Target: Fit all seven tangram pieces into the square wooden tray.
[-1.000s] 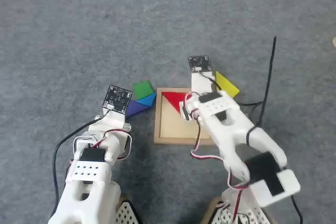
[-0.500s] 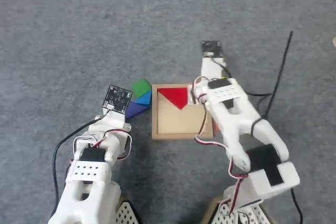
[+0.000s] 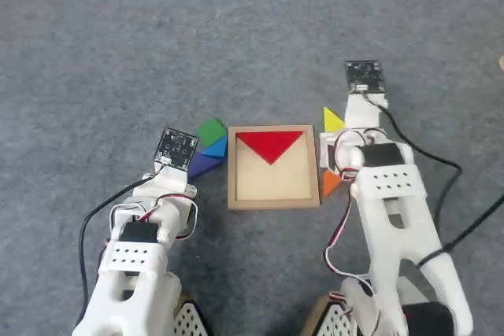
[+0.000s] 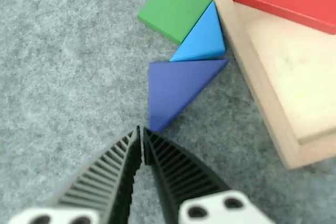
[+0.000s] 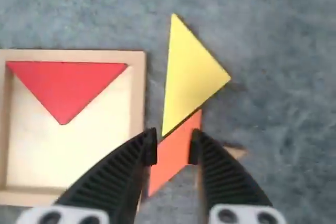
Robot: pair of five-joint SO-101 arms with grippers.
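Grey felt (image 3: 118,53) underneath; my right gripper (image 5: 172,145) has swung off the tray (image 3: 273,204), leaving the red triangle (image 3: 270,145) seated against its far edge, and now hangs, jaws apart, over the orange piece (image 5: 176,158), which I'd judge is next. Left gripper (image 4: 142,141) sits closed beside the dark blue triangle (image 4: 176,85)

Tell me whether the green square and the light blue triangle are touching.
Touching. The left wrist view shows the light blue triangle lying flush along one side of the green square, with no gap between them.
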